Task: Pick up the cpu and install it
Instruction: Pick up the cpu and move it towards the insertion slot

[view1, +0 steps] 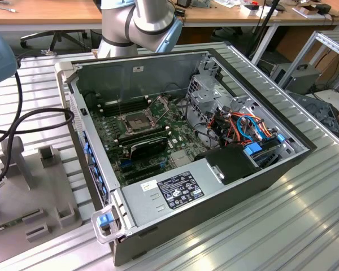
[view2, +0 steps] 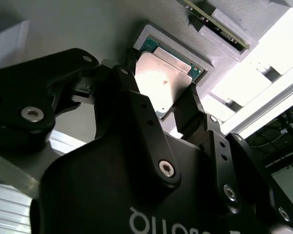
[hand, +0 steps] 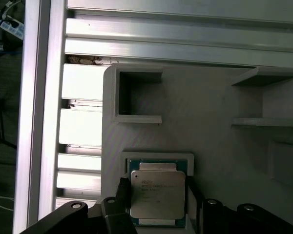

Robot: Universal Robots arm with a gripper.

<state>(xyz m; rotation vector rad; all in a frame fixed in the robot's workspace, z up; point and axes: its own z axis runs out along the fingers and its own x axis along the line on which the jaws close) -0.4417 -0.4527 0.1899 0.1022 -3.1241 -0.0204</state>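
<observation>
A raised grey rim is hugging the cpu closely, leaving only a thin gap along its edges, so the sole way in is lying open from straight above. The gripper is taking up that room. Past the rim, on the side away from the gripper, bare flat fixture plate is offering free passage. Farther from the cpu, a low open-sided box is standing up on one side of that stretch, and two thin shelves are jutting out on the other. A thin circuit board in its block is standing apart from the cpu's rim. Aluminium rails are running beyond the plate.
</observation>
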